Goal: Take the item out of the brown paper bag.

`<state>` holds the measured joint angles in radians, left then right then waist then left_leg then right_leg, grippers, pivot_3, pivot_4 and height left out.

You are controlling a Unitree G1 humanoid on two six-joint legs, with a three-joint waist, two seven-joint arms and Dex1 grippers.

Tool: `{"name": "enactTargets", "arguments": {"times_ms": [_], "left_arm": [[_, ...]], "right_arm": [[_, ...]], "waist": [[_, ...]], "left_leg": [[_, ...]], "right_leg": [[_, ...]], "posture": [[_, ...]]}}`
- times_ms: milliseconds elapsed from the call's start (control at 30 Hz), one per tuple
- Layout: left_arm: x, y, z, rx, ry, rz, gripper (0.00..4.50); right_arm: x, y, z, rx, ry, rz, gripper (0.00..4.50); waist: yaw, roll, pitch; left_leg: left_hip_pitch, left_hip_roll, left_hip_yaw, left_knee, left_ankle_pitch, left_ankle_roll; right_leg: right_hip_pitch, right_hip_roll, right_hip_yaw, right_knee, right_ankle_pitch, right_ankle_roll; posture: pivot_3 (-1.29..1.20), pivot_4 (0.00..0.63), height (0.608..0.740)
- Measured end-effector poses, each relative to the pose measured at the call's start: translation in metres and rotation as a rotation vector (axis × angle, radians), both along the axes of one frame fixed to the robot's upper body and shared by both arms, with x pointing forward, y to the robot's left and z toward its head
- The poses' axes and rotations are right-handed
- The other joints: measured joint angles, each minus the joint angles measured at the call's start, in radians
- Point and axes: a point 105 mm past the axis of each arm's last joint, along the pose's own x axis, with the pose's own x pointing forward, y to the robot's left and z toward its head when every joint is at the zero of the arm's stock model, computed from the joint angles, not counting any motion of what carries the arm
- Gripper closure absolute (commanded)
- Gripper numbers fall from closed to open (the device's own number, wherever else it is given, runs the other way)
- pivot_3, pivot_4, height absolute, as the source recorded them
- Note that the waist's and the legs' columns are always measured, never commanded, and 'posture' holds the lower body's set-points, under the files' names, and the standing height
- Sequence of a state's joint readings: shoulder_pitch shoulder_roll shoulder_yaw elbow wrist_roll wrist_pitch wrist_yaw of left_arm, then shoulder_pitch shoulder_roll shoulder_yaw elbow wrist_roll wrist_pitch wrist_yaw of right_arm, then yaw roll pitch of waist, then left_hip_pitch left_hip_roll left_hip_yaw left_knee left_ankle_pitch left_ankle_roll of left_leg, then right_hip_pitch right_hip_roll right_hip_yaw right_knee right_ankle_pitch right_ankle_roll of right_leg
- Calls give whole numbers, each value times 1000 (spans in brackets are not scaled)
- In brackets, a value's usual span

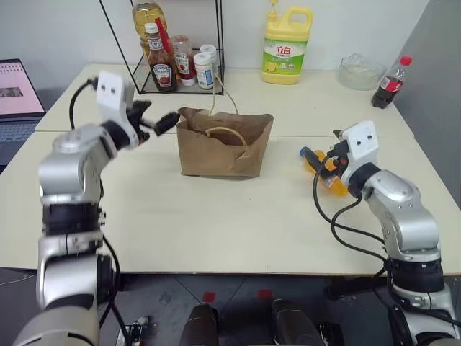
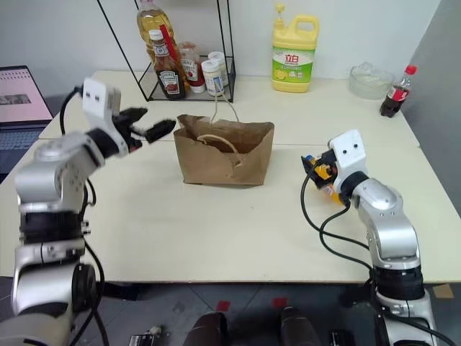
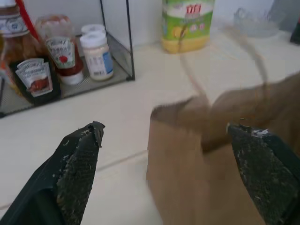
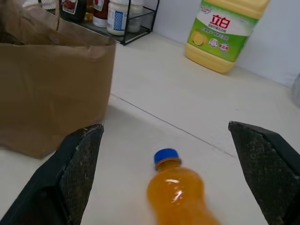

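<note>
Here, at the right of the frame, the right gripper (image 4: 173, 140) stands spread wide above the small clear bottle of orange liquid (image 4: 180, 197), which lies on the pale table (image 1: 238, 231) half hidden and cut off. At center stands the creased brown paper bag (image 1: 225, 144), its inside unseen. The left gripper (image 1: 155, 119), also apart, hangs beside it. Behind are a wire rack of sauce bottles (image 1: 176, 61) and a yellow detergent jug (image 1: 287, 45).
</note>
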<state>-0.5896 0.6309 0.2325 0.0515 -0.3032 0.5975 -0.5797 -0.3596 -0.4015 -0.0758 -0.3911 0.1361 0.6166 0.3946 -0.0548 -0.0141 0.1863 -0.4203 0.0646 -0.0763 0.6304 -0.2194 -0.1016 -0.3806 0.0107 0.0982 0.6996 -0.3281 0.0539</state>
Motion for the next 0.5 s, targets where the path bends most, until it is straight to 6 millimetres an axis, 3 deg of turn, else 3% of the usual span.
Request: {"name": "enactTargets", "arguments": {"times_ms": [233,367,500], "left_arm": [[-54,18,-56,-37,24,219,38],[-79,6,-106,-72,134,291,38],[-89,-15,-137,-100,194,327,38]], "right_arm": [[-33,2,-42,52,76,-69,0],[-42,2,-65,112,147,-142,0],[-44,2,-75,143,178,-182,0]], "waist": [[14,-2,-2],[21,-3,-2],[23,-4,-4]], "left_leg": [[2,0,0,0,-2,3],[6,0,-1,0,-2,4],[6,-1,-1,0,-2,4]], "right_leg": [[3,0,0,-1,0,0],[7,0,0,-1,0,0],[7,0,0,-2,0,0]], "posture": [[0,150,740],[0,150,740],[0,150,740]]}}
